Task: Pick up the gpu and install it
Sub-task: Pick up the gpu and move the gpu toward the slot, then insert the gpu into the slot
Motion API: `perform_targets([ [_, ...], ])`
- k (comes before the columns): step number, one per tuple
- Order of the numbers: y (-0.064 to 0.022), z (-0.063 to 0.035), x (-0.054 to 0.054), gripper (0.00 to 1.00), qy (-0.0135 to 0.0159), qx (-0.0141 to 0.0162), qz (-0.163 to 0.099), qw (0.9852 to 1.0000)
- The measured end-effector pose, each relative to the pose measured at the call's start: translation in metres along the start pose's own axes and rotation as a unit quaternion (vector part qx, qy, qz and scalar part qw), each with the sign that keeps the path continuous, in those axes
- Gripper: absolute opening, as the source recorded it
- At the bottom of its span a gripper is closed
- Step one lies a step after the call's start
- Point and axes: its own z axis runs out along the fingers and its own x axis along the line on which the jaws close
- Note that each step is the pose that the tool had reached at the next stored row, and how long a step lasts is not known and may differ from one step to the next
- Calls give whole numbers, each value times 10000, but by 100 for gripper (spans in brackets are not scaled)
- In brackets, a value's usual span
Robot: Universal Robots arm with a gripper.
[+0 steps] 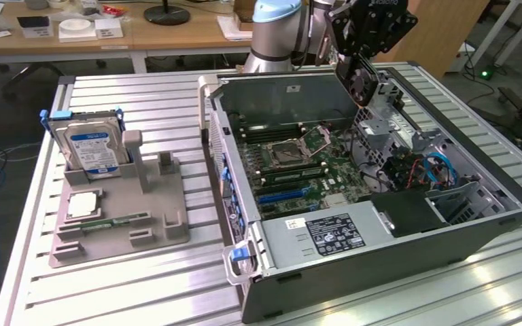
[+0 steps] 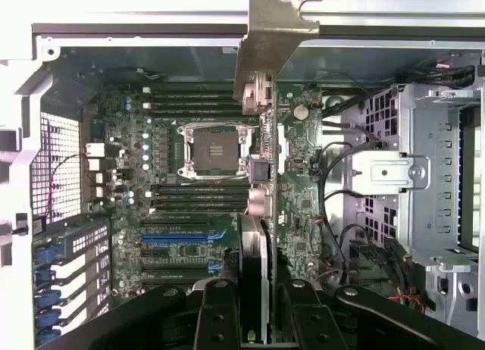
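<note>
In the wrist view the gpu (image 2: 254, 244) sits edge-on, so its faces are hidden there, and the gripper (image 2: 258, 293) covers its held end. The arm (image 1: 274, 34) is cut off at the exterior view's top. On the power supply label (image 1: 338, 234) the print's too small to read.

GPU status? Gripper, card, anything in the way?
Copy: gripper shut on gpu. It hangs over the motherboard, not seated. Blue slot bare; cables off to the side by the drive cage.

In the exterior view I see a grey tray (image 1: 163, 204) on the slatted table (image 1: 125, 292), at nine o'clock from the open case (image 1: 379, 272). A hard drive (image 1: 93, 146) stands upright at the tray's eleven o'clock corner. A chip (image 1: 81, 204) and a memory stick (image 1: 111, 223) lie flat toward seven.
</note>
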Motion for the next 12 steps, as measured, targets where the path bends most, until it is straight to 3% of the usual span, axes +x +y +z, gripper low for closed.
perform_targets([
  [12,0,0,0,27,0,0,0,10000],
])
